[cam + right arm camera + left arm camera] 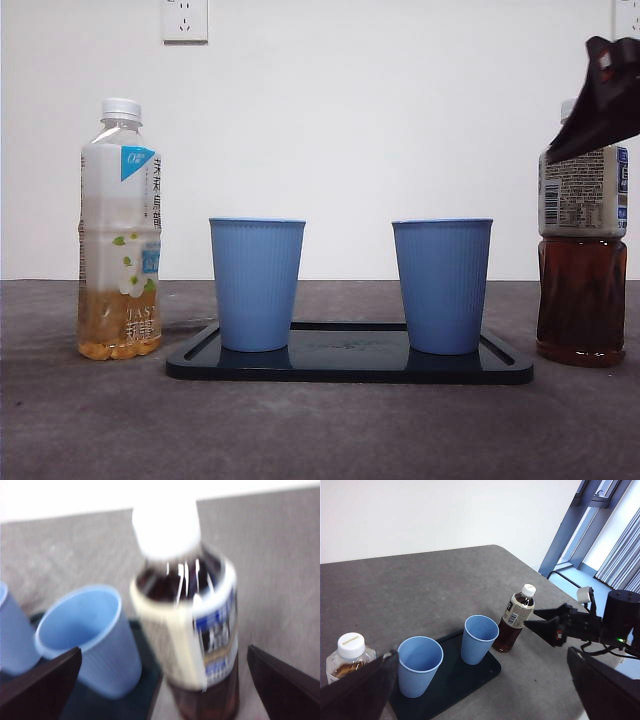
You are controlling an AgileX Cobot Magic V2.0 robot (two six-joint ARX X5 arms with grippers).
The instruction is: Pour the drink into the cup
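Dark tea bottle (582, 262) stood upright on surface (320, 430), just beside tray (350, 362) w/ two blue cups (257, 283) (442, 285). Right gripper (160, 680) hung near its cap, jaws spread wide, not touching. Left gripper (485, 690) waited higher up, jaws apart. Pale bottle (120, 232) at tray's far side.
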